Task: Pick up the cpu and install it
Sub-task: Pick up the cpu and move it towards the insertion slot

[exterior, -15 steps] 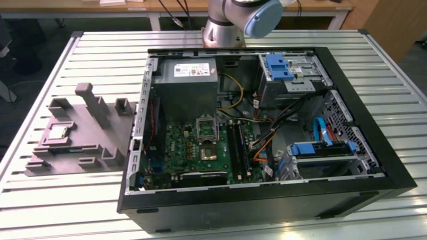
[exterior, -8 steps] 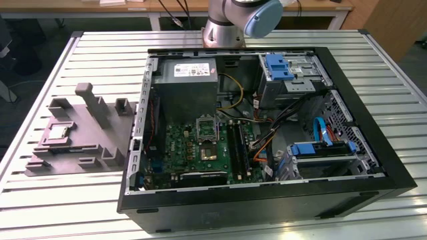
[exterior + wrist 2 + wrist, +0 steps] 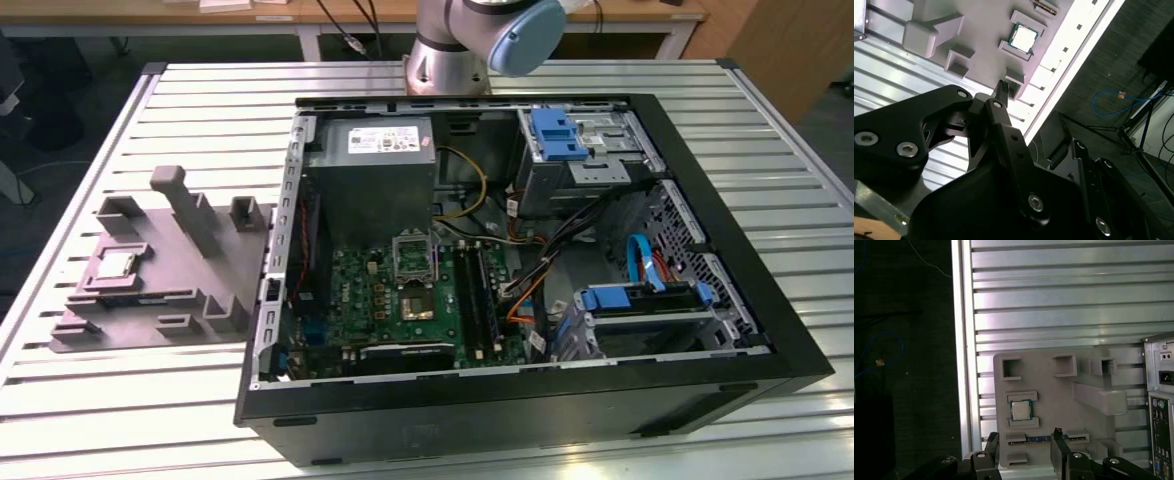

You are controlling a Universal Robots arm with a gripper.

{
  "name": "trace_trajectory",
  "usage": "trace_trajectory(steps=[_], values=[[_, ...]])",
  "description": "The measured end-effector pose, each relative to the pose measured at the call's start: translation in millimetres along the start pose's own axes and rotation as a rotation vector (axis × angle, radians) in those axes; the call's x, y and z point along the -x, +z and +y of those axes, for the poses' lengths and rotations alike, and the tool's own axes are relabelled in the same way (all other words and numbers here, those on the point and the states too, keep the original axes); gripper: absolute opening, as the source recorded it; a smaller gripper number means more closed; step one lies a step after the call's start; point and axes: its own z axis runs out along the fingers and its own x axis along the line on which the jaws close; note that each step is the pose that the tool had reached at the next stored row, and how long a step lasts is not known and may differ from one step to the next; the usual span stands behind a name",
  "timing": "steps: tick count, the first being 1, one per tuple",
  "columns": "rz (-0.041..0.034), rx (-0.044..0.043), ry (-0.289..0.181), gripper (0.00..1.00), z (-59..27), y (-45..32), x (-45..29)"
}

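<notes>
Gripper (image 3: pixel 1024 435) sits right up against the lens in the first wrist view. Its fingers (image 3: pixel 1059 452) are spread about halfway, with nothing between them and touching nothing.

Biggest first for the rest:
- the slatted metal table (image 3: pixel 147 420)
- the open PC case (image 3: pixel 534 400) lying on it, motherboard (image 3: pixel 387 300) exposed
- the grey moulded tray (image 3: pixel 187 270) just beside the case, on the exterior view's left

The cpu (image 3: pixel 1020 410) lies flat in its tray pocket, pale lid up, well apart from the case.

I'd call this the approach part of the pick — the gripper hangs above the tray, near the chip but not centred on it. A grab would call for fingers on opposite edges — the chip is thin and sits low.
</notes>
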Motion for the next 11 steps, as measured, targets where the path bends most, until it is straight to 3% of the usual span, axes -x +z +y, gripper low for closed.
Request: trace_trajectory(steps=[3, 11], values=[[0.002, -0.0111, -0.005, 0.53, -0.1, 2.0, -0.1], [0.0027, -0.0094, -0.014, 0.53, -0.2, 4.1, -0.2]])
